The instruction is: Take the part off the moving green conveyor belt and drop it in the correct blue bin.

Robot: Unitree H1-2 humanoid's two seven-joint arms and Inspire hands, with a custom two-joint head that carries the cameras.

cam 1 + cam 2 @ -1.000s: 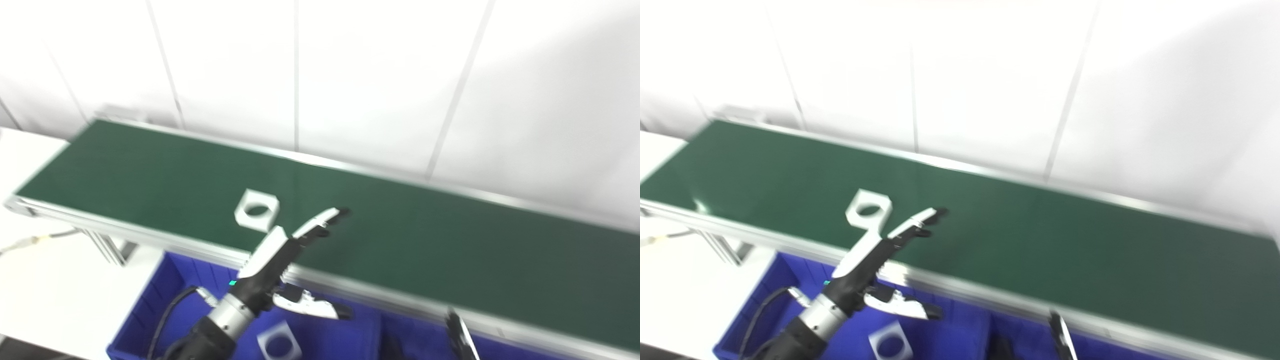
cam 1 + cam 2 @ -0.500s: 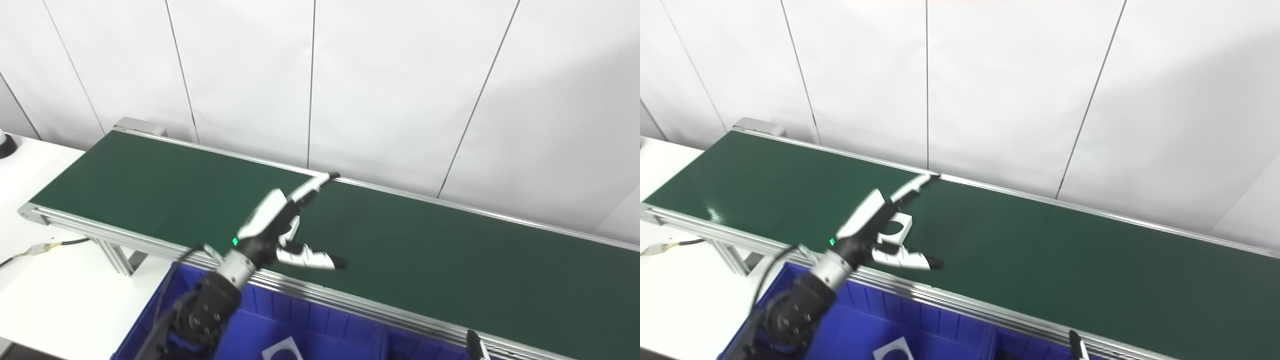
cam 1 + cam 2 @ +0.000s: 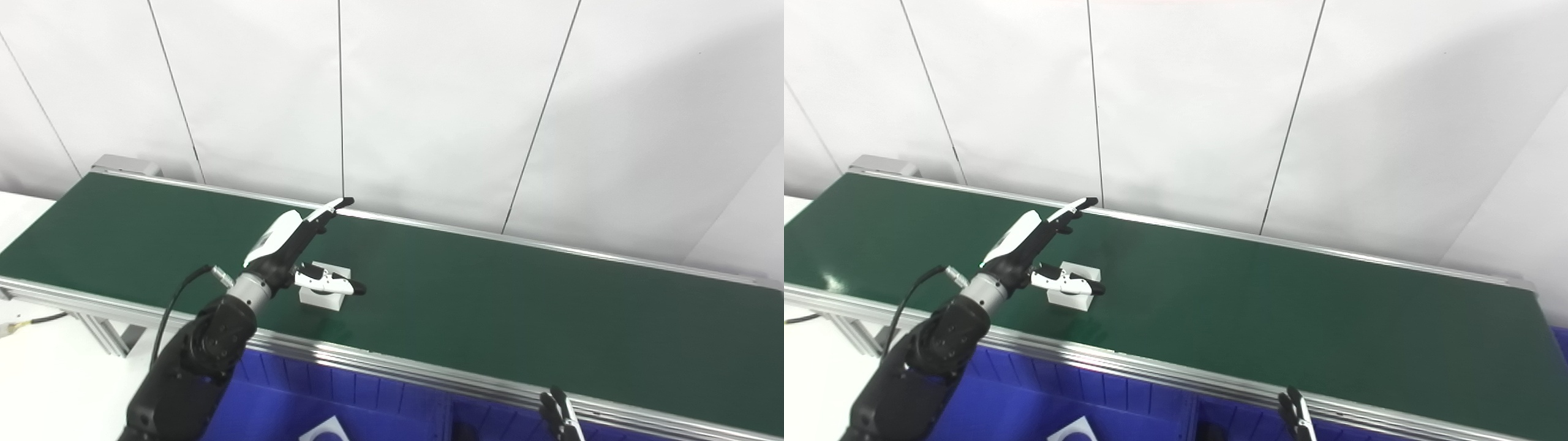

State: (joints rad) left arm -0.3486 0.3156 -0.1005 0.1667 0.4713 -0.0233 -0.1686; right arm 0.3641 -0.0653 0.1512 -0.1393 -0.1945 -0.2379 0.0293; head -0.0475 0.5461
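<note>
A white square part with a round hole (image 3: pixel 323 297) lies flat on the green conveyor belt (image 3: pixel 490 306), left of its middle. My left hand (image 3: pixel 293 244) is open just above the part. Its fingers (image 3: pixel 331 206) stretch towards the belt's far rail and its thumb (image 3: pixel 331 284) lies across the part's top, hiding the hole. The same shows in the right eye view, with the hand (image 3: pixel 1029 242) over the part (image 3: pixel 1072 296). Of my right hand only the dark fingertips (image 3: pixel 558 415) show at the bottom edge, in front of the belt.
Blue bins (image 3: pixel 367 392) stand below the belt's near rail (image 3: pixel 429 375), with a divider between them. A white part (image 3: pixel 324 430) lies in the left bin. A white table (image 3: pixel 55 373) with a cable is at the left. A white panelled wall stands behind.
The camera has shifted. My left hand has risen from over the blue bin and reached across the belt, so it is now above the part, which has travelled a little to the right.
</note>
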